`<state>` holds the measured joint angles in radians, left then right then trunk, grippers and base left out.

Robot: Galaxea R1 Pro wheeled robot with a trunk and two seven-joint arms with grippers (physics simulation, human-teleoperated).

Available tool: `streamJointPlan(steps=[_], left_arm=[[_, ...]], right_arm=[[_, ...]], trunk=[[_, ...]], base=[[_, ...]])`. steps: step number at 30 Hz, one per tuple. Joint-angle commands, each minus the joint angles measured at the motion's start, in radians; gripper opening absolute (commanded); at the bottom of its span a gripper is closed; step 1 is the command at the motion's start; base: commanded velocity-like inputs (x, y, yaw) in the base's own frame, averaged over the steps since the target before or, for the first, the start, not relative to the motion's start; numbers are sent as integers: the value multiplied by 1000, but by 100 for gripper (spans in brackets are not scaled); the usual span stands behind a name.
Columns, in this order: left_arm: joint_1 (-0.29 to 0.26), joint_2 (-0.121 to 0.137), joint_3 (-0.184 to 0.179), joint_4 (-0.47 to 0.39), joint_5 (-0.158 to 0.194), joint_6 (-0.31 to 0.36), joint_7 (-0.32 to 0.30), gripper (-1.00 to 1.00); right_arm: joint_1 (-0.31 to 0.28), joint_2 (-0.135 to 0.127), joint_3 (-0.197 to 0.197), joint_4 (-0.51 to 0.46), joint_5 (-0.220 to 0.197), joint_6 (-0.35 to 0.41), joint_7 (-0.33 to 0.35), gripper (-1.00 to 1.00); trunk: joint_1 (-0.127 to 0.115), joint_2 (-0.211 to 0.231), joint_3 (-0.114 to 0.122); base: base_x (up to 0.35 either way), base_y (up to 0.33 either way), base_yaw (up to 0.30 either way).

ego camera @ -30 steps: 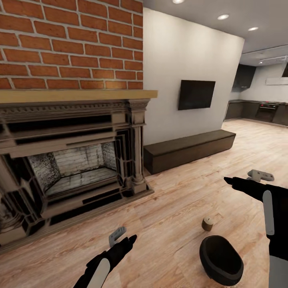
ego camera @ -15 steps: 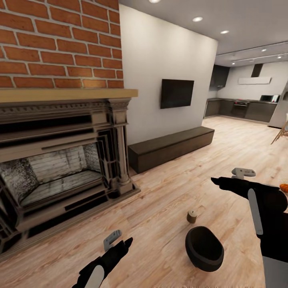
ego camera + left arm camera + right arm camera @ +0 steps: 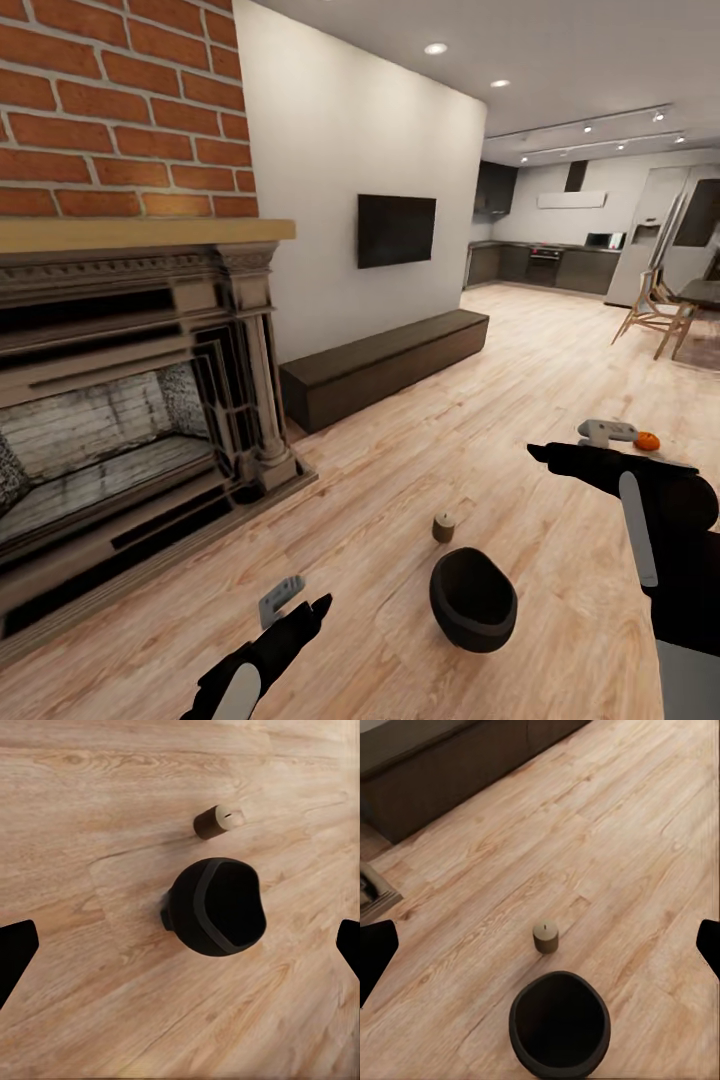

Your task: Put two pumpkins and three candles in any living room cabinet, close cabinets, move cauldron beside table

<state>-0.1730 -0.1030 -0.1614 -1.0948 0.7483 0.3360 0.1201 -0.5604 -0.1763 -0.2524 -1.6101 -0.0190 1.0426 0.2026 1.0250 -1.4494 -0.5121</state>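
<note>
pumpkin [image 3: 647,440] now visible on floor, camera panned right | cauldron [image 3: 472,598] beside candle [image 3: 443,527] | both pincers open, empty

The view has swung right (camera turning), revealing a pumpkin [image 3: 647,440].

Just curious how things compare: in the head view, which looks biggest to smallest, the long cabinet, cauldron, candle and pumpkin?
1. Long cabinet
2. Cauldron
3. Candle and pumpkin look alike; the pumpkin sits farther off, so unranked.
</note>
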Motion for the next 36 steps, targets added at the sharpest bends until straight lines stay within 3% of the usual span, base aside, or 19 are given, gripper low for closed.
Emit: streamJointPlan(steps=[1,36], left_arm=[[0,0,-1,-2,11,3,9,100],[0,1,1,5,11,3,9,100]], right_arm=[[-1,0,-1,-1,-2,5,2,100],[-1,-3,2,-1,-2,5,3,100]], trunk=[[0,-1,-2],[0,-1,-22]], base=[[0,0,-273],[0,0,-273]])
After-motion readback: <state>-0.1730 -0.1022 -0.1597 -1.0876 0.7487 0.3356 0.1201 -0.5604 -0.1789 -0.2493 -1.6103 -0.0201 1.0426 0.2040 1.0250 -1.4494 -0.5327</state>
